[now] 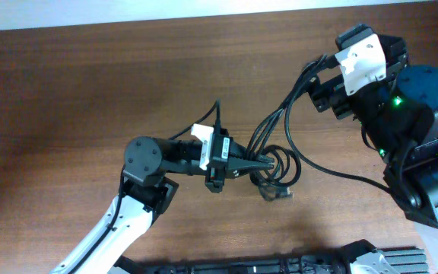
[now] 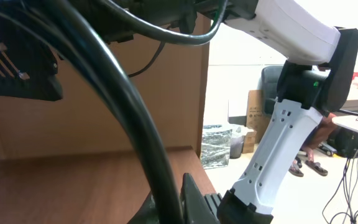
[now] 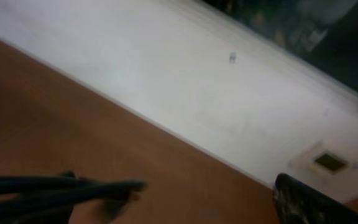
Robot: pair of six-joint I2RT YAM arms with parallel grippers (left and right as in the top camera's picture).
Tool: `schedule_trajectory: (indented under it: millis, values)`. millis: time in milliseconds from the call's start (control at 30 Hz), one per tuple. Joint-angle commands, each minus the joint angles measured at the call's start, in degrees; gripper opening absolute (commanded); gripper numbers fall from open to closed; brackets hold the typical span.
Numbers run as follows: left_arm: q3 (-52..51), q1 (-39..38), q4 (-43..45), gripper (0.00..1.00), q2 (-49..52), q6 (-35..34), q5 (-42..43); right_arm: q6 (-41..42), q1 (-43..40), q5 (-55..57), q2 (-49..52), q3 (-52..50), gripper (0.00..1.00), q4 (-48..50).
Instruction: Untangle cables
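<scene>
From above, the left tool point(image 1: 267, 162) is held high over the middle of the table point(image 1: 90, 84), pointing right, its jaws closed tight with the tips pushed into the knot of the cables point(image 1: 284, 173) and apparently pinching a strand there. The knot is sitting as a cluster of small loops just right of the tips, with a greyish plug end point(image 1: 277, 195) poking out below. Several strands are running up and to the right toward the right tool point(image 1: 319, 80), which is hanging near the table's far edge with its jaws spread wide. Whether any strand is touching it, I cannot tell.

The left wrist camera is giving what the overhead cannot. A thick black strand of the cables point(image 2: 135, 124) is sweeping right across the lens and blocking much of the view. Behind it the white right arm point(image 2: 278, 143) is standing tall, with a cardboard box point(image 2: 257, 102) in the room behind it.

The right wrist camera is showing only a blur: dark strands point(image 3: 55, 190) crossing the lower left corner, one dark finger point(image 3: 309, 202) at lower right well apart from them, and the brown table point(image 3: 73, 112) ending at a pale wall point(image 3: 197, 81).
</scene>
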Motion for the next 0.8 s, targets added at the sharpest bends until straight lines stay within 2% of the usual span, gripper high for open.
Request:
schedule_trajectory:
  millis: [0, 33, 100, 200, 333, 467, 500, 600, 667, 767]
  values:
    - [0.81, 3.26, 2.51, 0.00, -0.72, 0.26, -3.23, 0.96, -0.22, 3.74, 0.04, 0.42, 0.99, -6.45]
    - [0.81, 4.61, 3.15, 0.00, -0.72, 0.26, -5.22, 1.01, -0.22, 3.74, 0.04, 0.42, 0.99, -9.01]
    - [0.81, 7.63, 3.13, 0.00, -0.76, -0.24, -11.76, 6.97, -0.26, 9.20, 0.07, 0.39, 0.99, -14.05]
    - [0.81, 10.32, 4.26, 0.00, -0.76, -7.10, -21.90, 12.11, -0.26, 11.37, 0.07, 0.39, 0.99, -18.91]
    - [0.81, 11.74, 8.96, 0.00, -0.76, -9.40, -25.94, 12.02, -0.26, 10.32, 0.07, 0.37, 0.99, -22.80]
    - [0.81, 11.76, 8.98, 0.00, -0.76, -9.77, -36.65, 10.56, -0.26, -6.84, 0.33, 0.35, 0.99, -24.46]
    - [0.81, 11.76, 9.18, 0.00, -0.76, -12.24, -40.94, 11.02, -0.26, -13.03, 1.33, 0.35, 0.99, -24.41]
    - [0.81, 11.76, 11.93, 0.00, -0.76, -13.05, -41.90, 11.02, -0.26, -28.41, 7.26, 0.35, 0.99, -24.22]
    - [0.81, 11.76, 12.13, 0.00, -0.76, -14.21, -43.01, 11.02, -0.26, -34.27, 11.41, 0.35, 1.00, -23.85]
    - [0.81, 11.76, 12.20, 0.00, -0.76, -17.64, -45.38, 10.99, -0.22, -44.11, 18.10, 0.35, 0.96, -17.81]
